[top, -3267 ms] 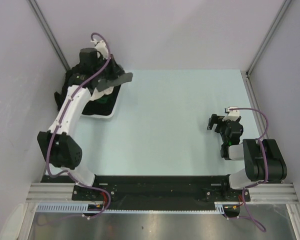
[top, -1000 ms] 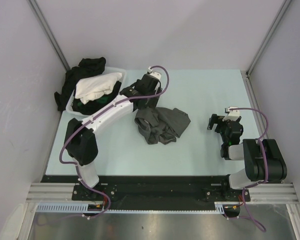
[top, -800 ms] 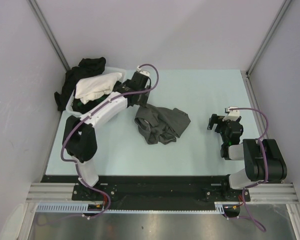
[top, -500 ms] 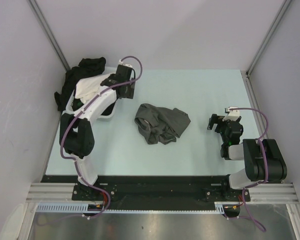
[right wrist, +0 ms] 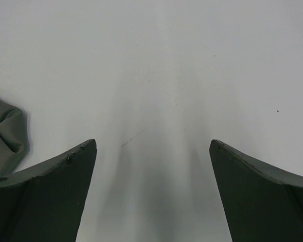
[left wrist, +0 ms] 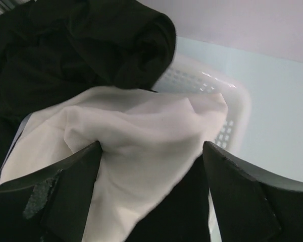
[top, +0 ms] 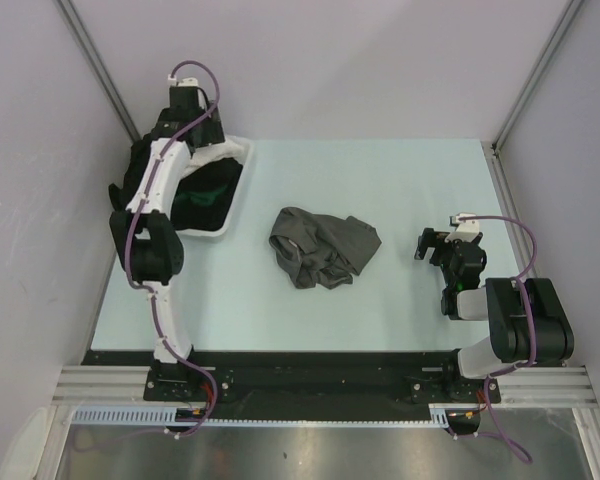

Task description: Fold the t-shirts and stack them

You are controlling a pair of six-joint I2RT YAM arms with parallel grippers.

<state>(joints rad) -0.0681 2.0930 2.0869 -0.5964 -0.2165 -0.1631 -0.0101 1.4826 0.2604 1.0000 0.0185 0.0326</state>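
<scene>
A charcoal grey t-shirt [top: 322,247] lies crumpled in the middle of the table, with no gripper touching it. Black t-shirts [top: 208,190] fill the white tray [top: 212,232] at the far left. My left gripper [top: 192,150] hangs over the tray's far end. In the left wrist view it [left wrist: 151,151] is open above a white piece of cloth [left wrist: 136,131], with black cloth [left wrist: 81,45] behind. My right gripper [top: 435,243] stands open over bare table at the right; its wrist view shows the grey shirt's edge [right wrist: 5,136] at the left.
More black cloth [top: 125,185] hangs over the tray's left side against the left wall. The perforated tray rim [left wrist: 217,85] shows past the white cloth. Enclosure walls and metal posts [top: 95,60] close in the table at the back and both sides.
My left arm has swung away from the grey t-shirt, back left to the tray, leaving the shirt lying on the table. The right arm has not moved.
</scene>
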